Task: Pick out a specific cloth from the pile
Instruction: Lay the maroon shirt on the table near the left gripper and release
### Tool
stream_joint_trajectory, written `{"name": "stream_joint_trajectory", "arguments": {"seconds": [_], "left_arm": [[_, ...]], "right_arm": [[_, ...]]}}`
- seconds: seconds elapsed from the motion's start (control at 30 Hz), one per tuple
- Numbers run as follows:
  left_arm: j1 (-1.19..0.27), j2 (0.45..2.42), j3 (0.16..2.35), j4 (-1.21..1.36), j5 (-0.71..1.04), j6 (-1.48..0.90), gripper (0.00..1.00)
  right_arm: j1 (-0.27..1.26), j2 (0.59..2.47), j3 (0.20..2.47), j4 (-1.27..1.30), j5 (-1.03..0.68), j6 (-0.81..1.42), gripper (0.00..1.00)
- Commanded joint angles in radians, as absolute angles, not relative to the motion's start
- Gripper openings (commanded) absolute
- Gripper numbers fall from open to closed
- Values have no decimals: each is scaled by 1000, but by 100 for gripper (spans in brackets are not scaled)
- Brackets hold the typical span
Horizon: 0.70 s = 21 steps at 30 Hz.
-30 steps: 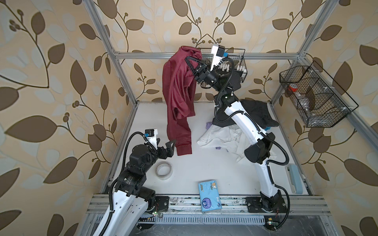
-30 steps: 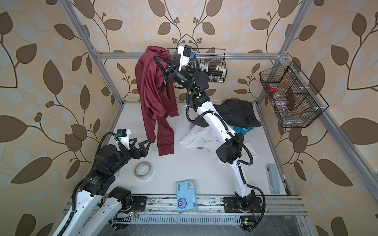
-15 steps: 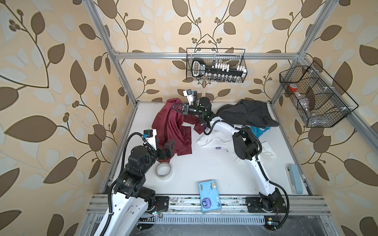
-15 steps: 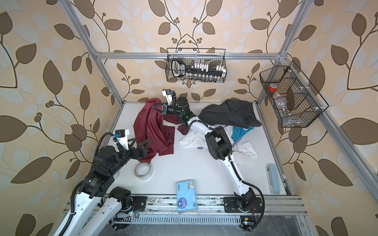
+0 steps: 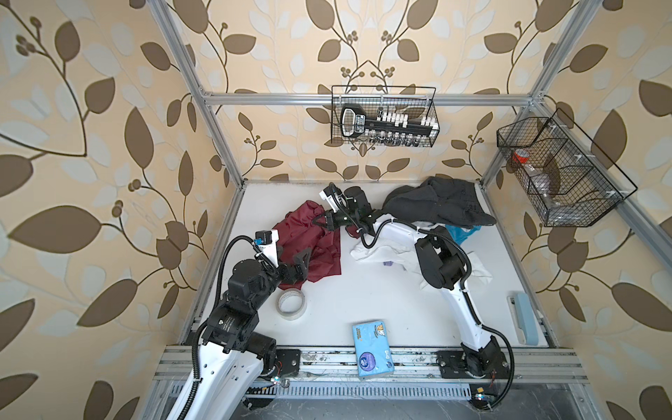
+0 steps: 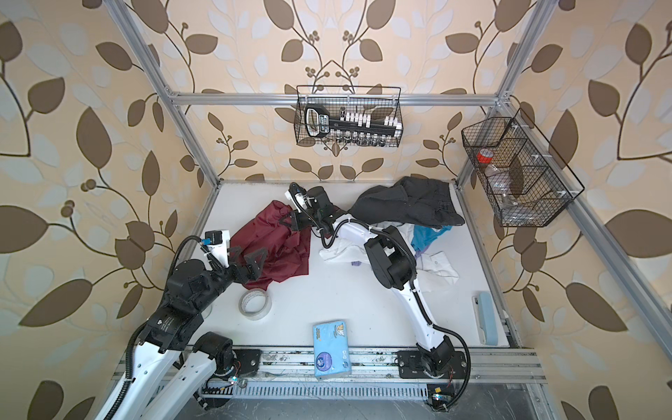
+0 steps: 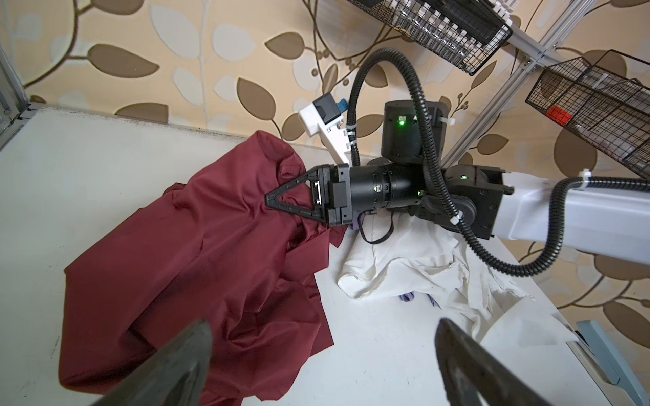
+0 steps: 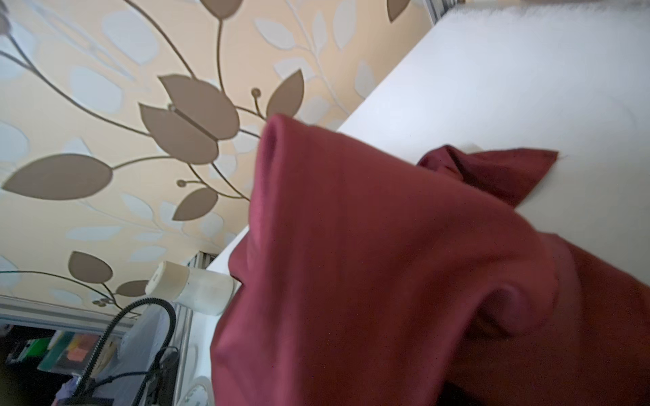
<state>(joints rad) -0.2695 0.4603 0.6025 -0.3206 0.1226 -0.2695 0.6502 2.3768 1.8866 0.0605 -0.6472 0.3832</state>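
cloth point(image 5: 316, 251), the maroon shirt, lies crumpled on the far left of the white table point(image 5: 367, 298), just left of the pile point(image 5: 432, 207) rather than in it, probably laid there to set it apart. the right gripper point(image 7: 272, 203) reaches low and nearly level across the middle, its tip among raised folds at the shirt's far edge; whether it pinches them i cannot tell. the left gripper point(image 5: 299, 262) hovers over the shirt's near edge, jaws spread wide and empty, arm bent.
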Motion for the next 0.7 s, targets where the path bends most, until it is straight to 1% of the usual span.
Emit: {"name": "stream_joint_trajectory", "arguments": {"seconds": [0.0,0.03,0.07,0.17,0.23,0.3,0.4,0.47,0.67], "left_arm": [[-279,462,602,-299,116,-271,99],[-279,462,602,-299,117,-270,99],[-279,463,601,-297,117,-268,99],[-279,468,603,-297,116,-269,99],[-279,471,604,-298,118,-268,99],[-279,471,604,-299,119,-268,99],[-279,471,604,-297,117,-267,99],[-279,472,604,-298,119,-266,99],[-279,471,604,-298,117,-268,99]], "right_arm": [[670,2357,1892,-162,-588,259,29],[676,2362,1898,-202,-570,236,35],[682,2365,1903,-239,-544,219,39],[690,2366,1902,-311,-480,187,44],[690,2362,1901,-352,-439,167,51],[714,2361,1896,-382,-403,145,55],[731,2387,1909,-426,-388,131,56],[742,2433,1959,-485,-373,126,56],[747,2584,2147,-591,-349,176,49]]}}
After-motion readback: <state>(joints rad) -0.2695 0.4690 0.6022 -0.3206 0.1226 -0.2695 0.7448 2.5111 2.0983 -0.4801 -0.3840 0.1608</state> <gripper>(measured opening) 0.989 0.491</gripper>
